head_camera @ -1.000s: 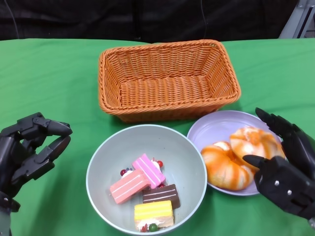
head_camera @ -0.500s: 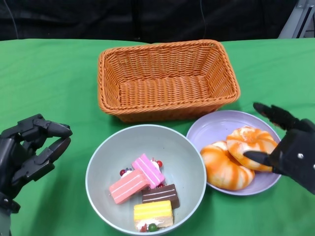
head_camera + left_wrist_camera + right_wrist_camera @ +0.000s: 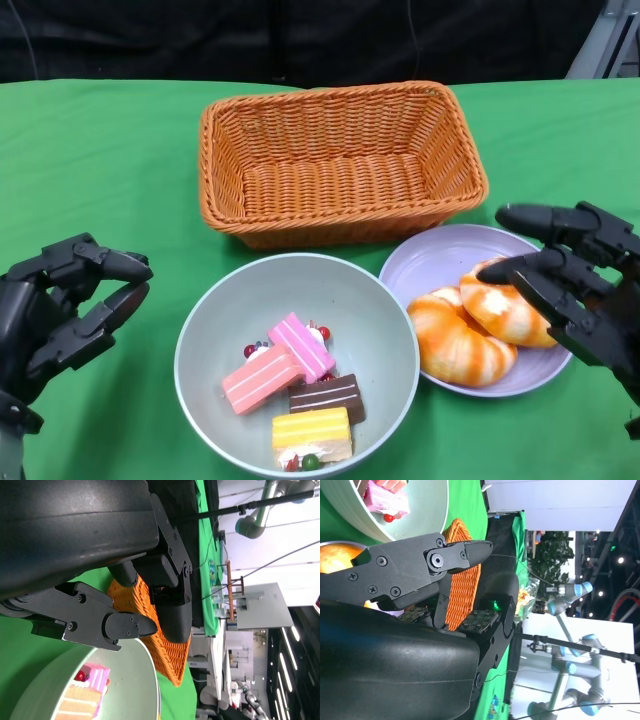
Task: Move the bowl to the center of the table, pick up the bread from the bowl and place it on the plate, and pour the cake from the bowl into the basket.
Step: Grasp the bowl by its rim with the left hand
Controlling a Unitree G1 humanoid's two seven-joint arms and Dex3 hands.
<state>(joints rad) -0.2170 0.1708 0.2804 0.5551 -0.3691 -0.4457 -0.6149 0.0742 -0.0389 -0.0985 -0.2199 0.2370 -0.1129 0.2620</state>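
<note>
- Now the right hand (image 3: 575, 290) hangs at the right rim of the lilac plate (image 3: 430, 262), fingers half spread and holding nothing; its fingertips (image 3: 495, 270) reach over the farther bread roll and I cannot tell whether they touch it.
- Since a second ago this hand has risen and turned, from lying low beside the plate to pointing its fingers leftward across the rolls.
- Both orange-striped rolls sit on the plate, the second roll (image 3: 452, 345) pressed against the first, toward the bowl.
- Green cloth (image 3: 110, 170) lies bare to the right of the plate and along the near edge.
- At the near left, the left hand (image 3: 62, 315) hovers with fingers loosely curled and apart, gripping nothing, a strip of cloth between it and the bowl; it has barely shifted.
- Centred near the front, the pale green bowl (image 3: 385, 330) almost meets the plate's rim and holds four cake slices: pink (image 3: 302, 345), salmon (image 3: 262, 379), chocolate (image 3: 328, 397) and yellow (image 3: 312, 430).
- Just behind bowl and plate stands the orange wicker basket (image 3: 340, 165), its front wall close to both.
</note>
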